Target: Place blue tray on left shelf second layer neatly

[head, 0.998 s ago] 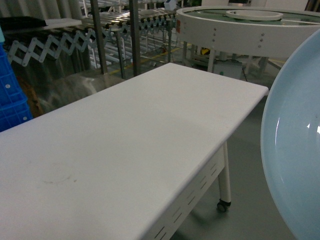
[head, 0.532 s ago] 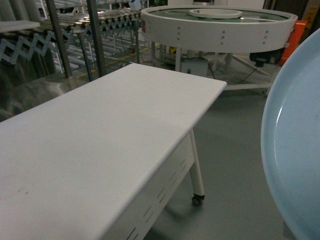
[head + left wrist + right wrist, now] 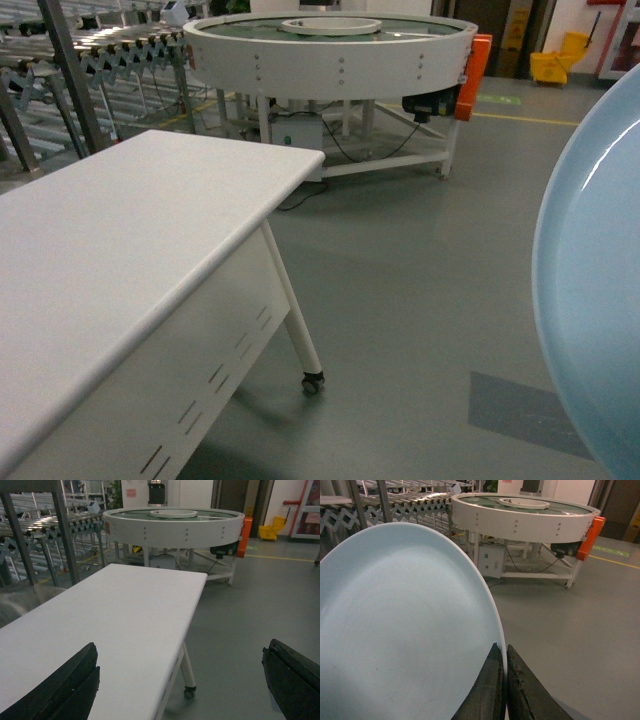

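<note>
Right tool (image 3: 502,680) is clamped on the blue tray (image 3: 405,630) at its rim: light, stiff, slippery-looking. Left tool (image 3: 180,680), over the desk (image 3: 125,615), gapes empty.

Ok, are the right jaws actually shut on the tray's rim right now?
Yes, shut. In the right wrist view the right gripper has both jaws pressed together on the rim of the blue tray, with no gap showing.

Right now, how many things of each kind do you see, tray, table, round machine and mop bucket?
blue tray: 1
white table: 1
round conveyor machine: 1
yellow mop bucket: 1
Total: 4
</note>
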`<state>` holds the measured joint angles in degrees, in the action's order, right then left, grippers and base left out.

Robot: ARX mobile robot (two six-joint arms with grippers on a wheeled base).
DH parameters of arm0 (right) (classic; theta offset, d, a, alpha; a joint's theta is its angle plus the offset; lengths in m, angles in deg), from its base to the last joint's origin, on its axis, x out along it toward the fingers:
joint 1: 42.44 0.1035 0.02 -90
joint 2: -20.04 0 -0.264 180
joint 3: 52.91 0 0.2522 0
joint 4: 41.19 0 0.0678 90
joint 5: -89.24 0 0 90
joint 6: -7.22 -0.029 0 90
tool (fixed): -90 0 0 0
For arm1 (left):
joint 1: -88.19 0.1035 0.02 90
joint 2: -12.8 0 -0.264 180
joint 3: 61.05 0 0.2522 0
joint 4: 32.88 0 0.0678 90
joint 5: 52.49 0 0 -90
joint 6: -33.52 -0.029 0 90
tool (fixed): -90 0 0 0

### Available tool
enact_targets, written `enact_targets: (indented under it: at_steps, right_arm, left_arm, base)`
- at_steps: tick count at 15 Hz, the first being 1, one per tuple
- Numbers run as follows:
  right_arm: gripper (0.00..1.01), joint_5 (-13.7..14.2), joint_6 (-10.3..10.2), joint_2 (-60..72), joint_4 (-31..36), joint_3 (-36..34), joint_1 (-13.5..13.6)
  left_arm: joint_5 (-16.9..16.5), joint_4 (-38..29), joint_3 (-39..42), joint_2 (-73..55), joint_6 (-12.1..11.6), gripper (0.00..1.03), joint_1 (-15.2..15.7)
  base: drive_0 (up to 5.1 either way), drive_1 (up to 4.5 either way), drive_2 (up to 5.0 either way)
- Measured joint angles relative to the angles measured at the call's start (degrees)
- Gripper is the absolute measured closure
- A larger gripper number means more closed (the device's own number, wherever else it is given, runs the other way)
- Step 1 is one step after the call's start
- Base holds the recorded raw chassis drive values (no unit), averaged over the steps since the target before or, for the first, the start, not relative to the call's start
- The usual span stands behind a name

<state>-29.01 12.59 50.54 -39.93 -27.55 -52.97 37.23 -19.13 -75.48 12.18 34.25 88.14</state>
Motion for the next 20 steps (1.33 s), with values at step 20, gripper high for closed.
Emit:
enact_targets:
  at_steps: [20]
  right_arm:
    - [0.99,-0.3,0.0,-0.2,0.0,0.0,0.0]
  left_arm:
    - [0.3,0.1,0.0,0.0,0.0,0.05,0.0]
  base:
    - [-1.5,1.62,-4.7]
